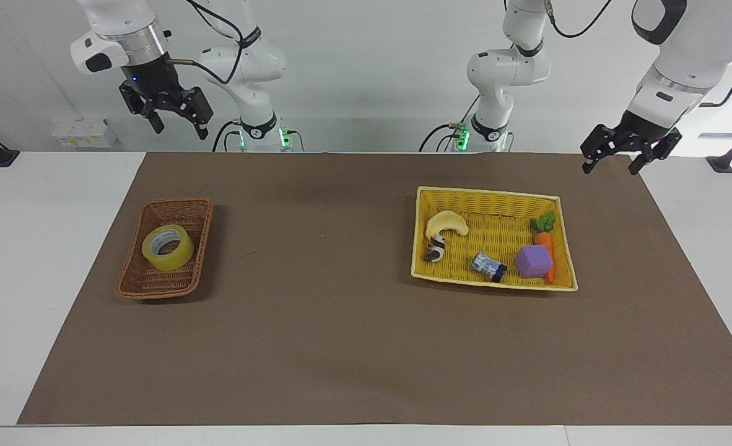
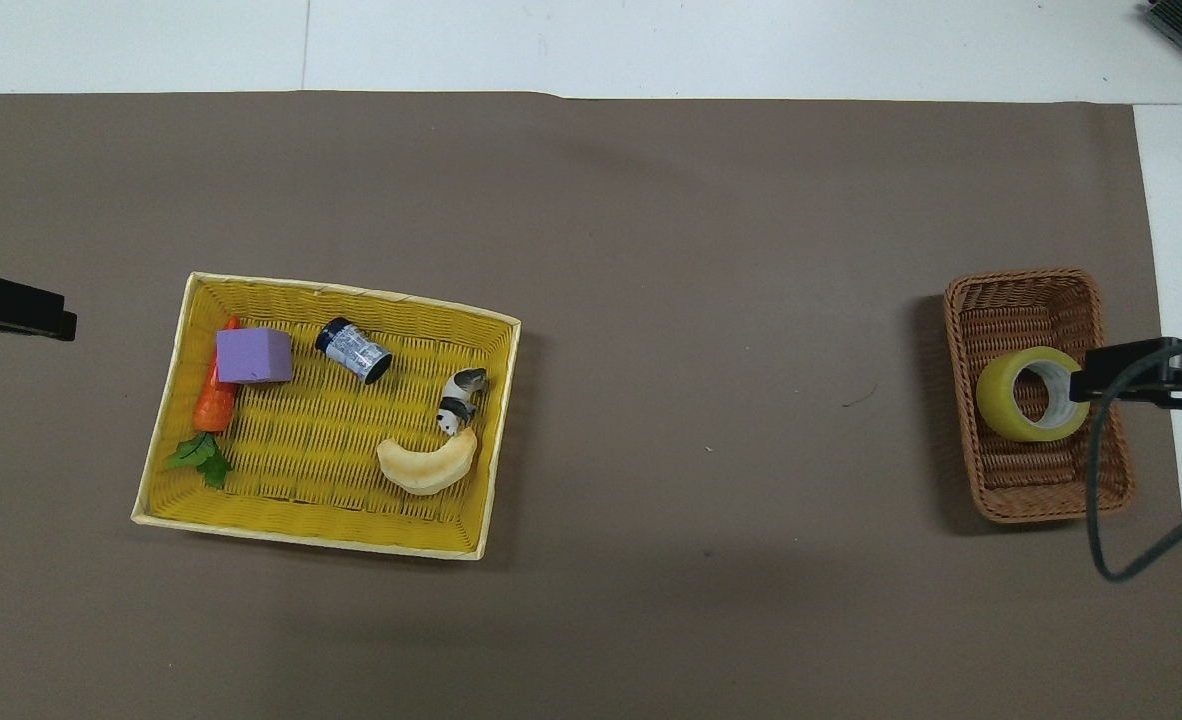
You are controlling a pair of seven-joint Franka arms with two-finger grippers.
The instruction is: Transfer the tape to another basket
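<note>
The tape (image 1: 168, 248) is a yellowish roll that lies in the small brown wicker basket (image 1: 149, 284) at the right arm's end of the table. It also shows in the overhead view (image 2: 1033, 393), inside the basket (image 2: 1019, 292). My right gripper (image 1: 179, 129) is open and empty. It hangs high in the air above the right arm's end of the mat, well clear of the tape. In the overhead view its tip (image 2: 1131, 382) overlaps the basket's rim. My left gripper (image 1: 612, 164) is open and empty and waits above the mat at the left arm's end.
A larger yellow woven basket (image 1: 490, 195) toward the left arm's end holds a banana (image 1: 445, 223), a panda figure (image 1: 435, 249), a small can (image 1: 488, 267), a purple cube (image 1: 534, 261) and a carrot (image 1: 545, 238). A brown mat (image 1: 316, 347) covers the table.
</note>
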